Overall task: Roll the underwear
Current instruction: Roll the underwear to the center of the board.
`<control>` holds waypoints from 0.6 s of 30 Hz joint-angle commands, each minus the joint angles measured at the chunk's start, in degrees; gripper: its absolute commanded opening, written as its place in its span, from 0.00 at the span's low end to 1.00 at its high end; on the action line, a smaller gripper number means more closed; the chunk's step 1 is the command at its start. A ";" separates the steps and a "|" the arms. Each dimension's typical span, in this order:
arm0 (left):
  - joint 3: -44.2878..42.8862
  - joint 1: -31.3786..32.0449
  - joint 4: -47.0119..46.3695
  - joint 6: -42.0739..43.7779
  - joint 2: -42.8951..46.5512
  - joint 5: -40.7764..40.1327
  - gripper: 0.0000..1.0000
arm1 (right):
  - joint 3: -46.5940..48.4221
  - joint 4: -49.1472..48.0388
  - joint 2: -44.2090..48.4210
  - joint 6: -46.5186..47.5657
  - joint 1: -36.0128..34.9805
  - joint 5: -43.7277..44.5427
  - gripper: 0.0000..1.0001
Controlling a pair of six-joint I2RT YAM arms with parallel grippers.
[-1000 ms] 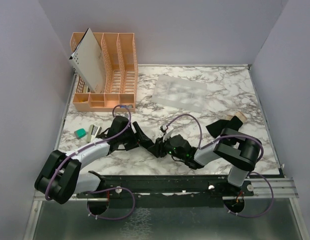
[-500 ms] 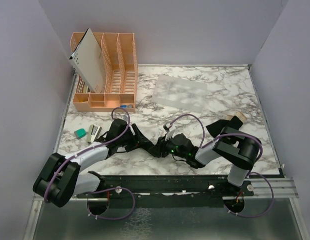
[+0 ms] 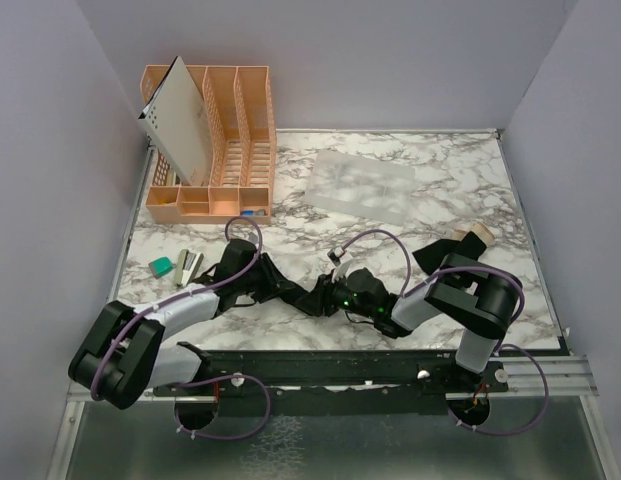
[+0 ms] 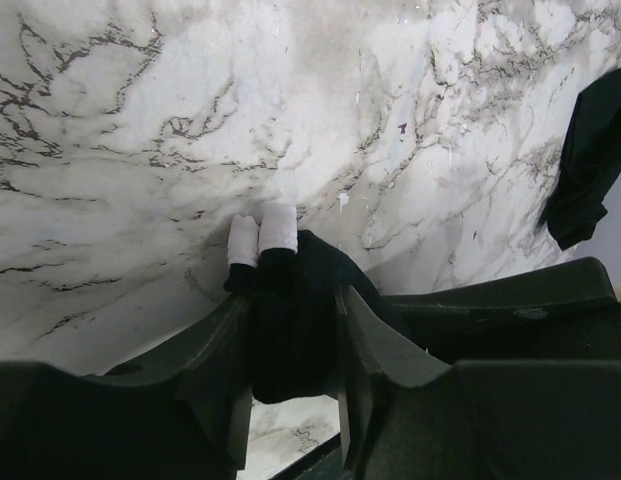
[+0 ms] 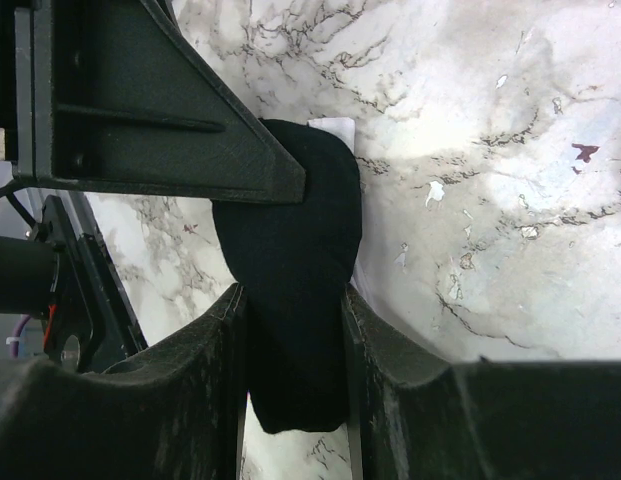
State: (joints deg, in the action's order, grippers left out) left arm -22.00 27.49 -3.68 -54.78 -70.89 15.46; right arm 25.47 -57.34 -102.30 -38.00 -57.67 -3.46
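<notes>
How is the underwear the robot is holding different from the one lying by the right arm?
The held underwear is pinched by the left gripper and the right gripper; the other underwear lies loose on the table, untouched. The held underwear is bunched narrow; the other underwear is spread wider. The other underwear shows a tan band; the held underwear shows a pale one. Both are soft black cloth.

Top view high, looking down over table [image 3: 470,190]; wrist views close, both showing same underwear [image 5: 290,250].
</notes>
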 commanded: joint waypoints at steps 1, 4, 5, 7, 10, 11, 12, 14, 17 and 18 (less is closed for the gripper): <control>0.80 0.07 5.24 2.34 -2.05 -1.93 0.34 | -2.28 7.33 -0.60 0.62 0.36 1.09 0.22; 0.41 0.11 5.18 2.45 -2.47 -1.87 0.28 | -1.87 7.96 -0.04 1.57 0.37 1.01 0.25; 0.12 0.11 5.18 2.67 -2.71 -1.72 0.26 | -1.72 8.29 0.13 1.79 0.36 0.96 0.28; -0.41 0.11 5.18 3.04 -3.42 -1.40 0.23 | -1.45 8.51 0.58 2.55 0.36 0.56 0.32; -1.37 0.18 5.18 3.35 -4.51 -0.98 0.16 | -1.14 9.19 1.44 3.10 0.36 1.08 0.43; -1.66 0.20 5.18 3.30 -4.91 -0.93 0.14 | -1.13 9.52 1.83 2.96 0.36 1.69 0.45; -1.87 0.19 5.18 3.40 -5.04 -0.98 0.12 | -1.13 9.64 2.25 3.16 0.36 1.98 0.47; -2.18 0.20 5.26 3.51 -5.26 -1.04 0.11 | -1.08 9.73 3.09 4.76 0.36 1.47 0.53; -2.35 0.20 5.29 3.38 -5.52 -1.15 0.11 | -0.49 10.67 4.72 7.35 0.37 0.62 0.63; -2.38 0.20 5.27 3.34 -5.57 -1.14 0.11 | -0.37 10.99 5.27 8.43 0.41 0.30 0.65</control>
State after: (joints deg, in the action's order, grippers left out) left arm -24.71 27.51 -3.29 -53.56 -74.72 16.47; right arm 25.45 -52.36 -99.07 -34.57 -57.56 -3.20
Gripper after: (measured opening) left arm 0.323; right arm 0.611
